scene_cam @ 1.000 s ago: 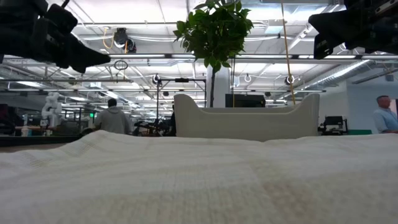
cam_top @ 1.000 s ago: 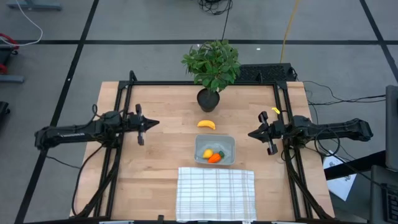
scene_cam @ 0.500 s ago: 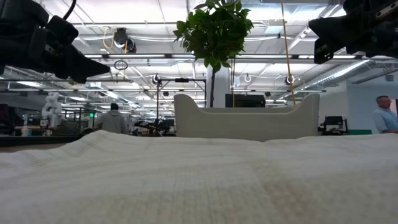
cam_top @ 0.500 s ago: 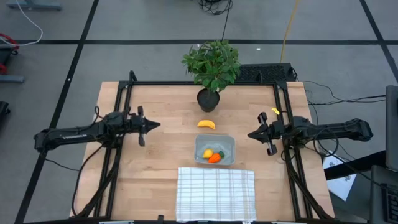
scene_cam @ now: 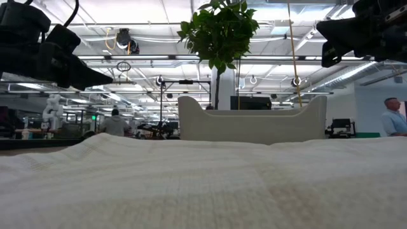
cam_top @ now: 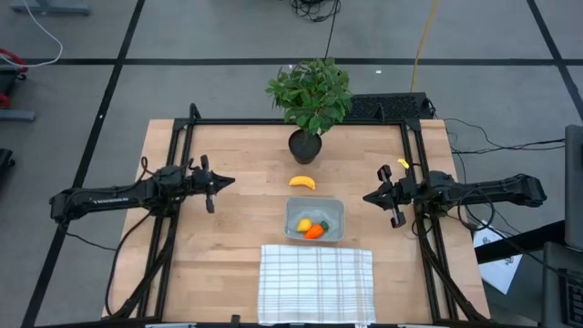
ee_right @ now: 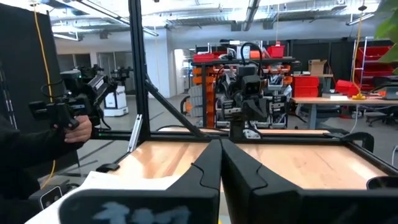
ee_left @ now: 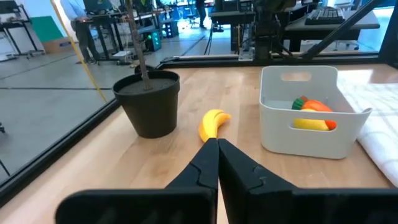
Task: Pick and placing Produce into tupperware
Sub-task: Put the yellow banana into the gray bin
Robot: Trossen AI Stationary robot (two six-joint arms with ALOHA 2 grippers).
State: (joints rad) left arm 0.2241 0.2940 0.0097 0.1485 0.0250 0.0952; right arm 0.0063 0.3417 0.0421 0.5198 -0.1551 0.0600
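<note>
The yellow banana lies on the wooden table in front of the plant pot; it also shows in the left wrist view. The small container holds the orange carrot and the yellow lemon, both also seen in the left wrist view, the carrot above the lemon. My left gripper is shut and empty, held above the table to the left of the banana, pointing at it. My right gripper is shut and empty, held above the table to the right of the container.
A potted green plant stands at the far middle, just behind the banana. A white checked cloth lies at the near edge, next to the container. Black frame rails run along both sides. A person stands beyond the table.
My left gripper has gone down a little, still shut and pointing toward the banana. The produce and the container have not moved.
</note>
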